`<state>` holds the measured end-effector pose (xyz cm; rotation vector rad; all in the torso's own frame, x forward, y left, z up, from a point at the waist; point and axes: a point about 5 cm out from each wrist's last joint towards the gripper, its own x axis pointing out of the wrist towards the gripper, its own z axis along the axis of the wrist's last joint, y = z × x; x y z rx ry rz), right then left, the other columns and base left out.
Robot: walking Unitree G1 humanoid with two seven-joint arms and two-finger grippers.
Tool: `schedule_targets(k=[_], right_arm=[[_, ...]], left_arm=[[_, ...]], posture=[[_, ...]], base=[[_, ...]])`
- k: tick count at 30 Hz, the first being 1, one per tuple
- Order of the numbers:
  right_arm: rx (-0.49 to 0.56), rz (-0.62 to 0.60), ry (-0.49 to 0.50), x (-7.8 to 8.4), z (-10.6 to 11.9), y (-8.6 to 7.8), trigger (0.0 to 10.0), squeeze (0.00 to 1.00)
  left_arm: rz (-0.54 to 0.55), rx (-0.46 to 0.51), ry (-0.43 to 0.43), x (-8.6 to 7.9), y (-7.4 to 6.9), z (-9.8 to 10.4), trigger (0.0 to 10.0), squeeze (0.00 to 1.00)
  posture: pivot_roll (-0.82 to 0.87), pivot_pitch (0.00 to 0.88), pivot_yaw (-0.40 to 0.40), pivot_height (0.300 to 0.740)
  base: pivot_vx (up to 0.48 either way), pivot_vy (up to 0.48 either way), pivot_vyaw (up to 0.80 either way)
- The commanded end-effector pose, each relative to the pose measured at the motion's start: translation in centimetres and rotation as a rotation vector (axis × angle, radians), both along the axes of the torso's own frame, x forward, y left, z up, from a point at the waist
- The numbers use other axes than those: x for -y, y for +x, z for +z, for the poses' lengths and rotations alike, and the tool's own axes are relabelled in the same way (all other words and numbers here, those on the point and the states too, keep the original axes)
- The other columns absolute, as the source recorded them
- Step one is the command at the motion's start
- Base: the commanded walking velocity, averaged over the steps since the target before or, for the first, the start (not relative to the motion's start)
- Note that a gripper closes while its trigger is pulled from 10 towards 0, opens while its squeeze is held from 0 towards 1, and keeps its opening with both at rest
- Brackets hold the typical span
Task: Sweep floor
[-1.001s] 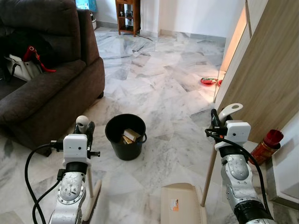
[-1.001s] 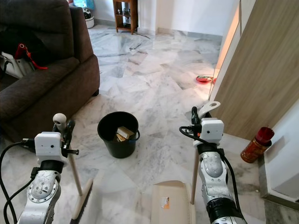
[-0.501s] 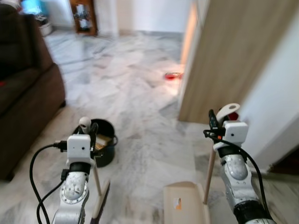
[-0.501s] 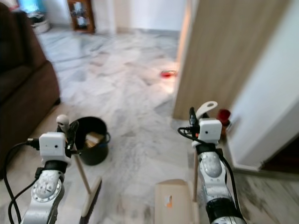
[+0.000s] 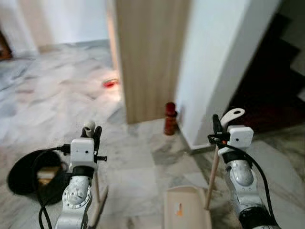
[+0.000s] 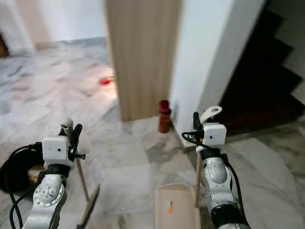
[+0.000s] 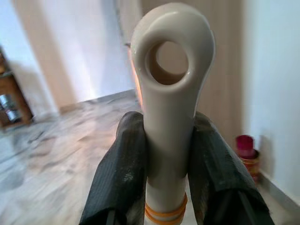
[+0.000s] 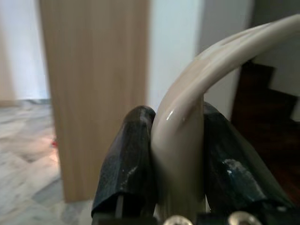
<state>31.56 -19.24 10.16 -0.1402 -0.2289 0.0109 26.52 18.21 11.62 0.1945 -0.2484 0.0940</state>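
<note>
A: Where's the broom [image 5: 96,191]?

B: In the left gripper [image 7: 164,154]. Its two black fingers are pinched on the cream handle just under the ring at the top. The stick runs down and slightly forward, with the head resting on the marble floor [image 5: 138,171] just ahead of the robot, on its left side.

A: And the dustpan [image 5: 187,210]?

B: The right gripper [image 8: 176,154] is clamped around its curved handle top the same way. The pole stands almost upright, and the cream pan sits flat on the floor between the two arms, nearer the right one.

A: So which way would a sweep go?

B: My guess is rightward, from the broom head toward the pan, since the two lie side by side and apart.

A: Anything else around?

B: A black bucket [image 5: 28,171] at the left edge of the floor, a red bottle [image 5: 170,118] at the foot of the wooden panel [image 5: 147,52], a small red thing [image 5: 110,83] farther off, and dark stairs [image 5: 271,71] to the right.
</note>
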Motion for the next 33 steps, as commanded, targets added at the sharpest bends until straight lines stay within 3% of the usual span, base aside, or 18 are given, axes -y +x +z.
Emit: schedule_targets(k=[1, 9, 33], right_arm=[[0.024, -0.005, -0.005, 0.34, 0.65, 0.13, 10.0, 0.0], [0.025, 0.001, -0.005, 0.26, 0.79, 0.32, 10.0, 0.0], [0.025, -0.004, -0.01, 0.62, 0.97, 0.28, 10.0, 0.0]], left_arm=[[-0.006, 0.032, 0.0, 0.35, 0.16, 0.55, 10.0, 0.0], [0.015, 0.043, -0.019, 0.3, 0.27, 0.7, 10.0, 0.0], [0.017, 0.057, -0.007, 0.3, 0.52, 0.94, 10.0, 0.0]], posture=[[0.02, 0.0, 0.02, 0.74], [0.02, 0.0, 0.014, 0.74], [0.02, 0.0, 0.004, 0.74]], base=[[0.0, 0.0, -0.78], [0.0, -0.254, -0.78], [0.0, -0.03, -0.78]])
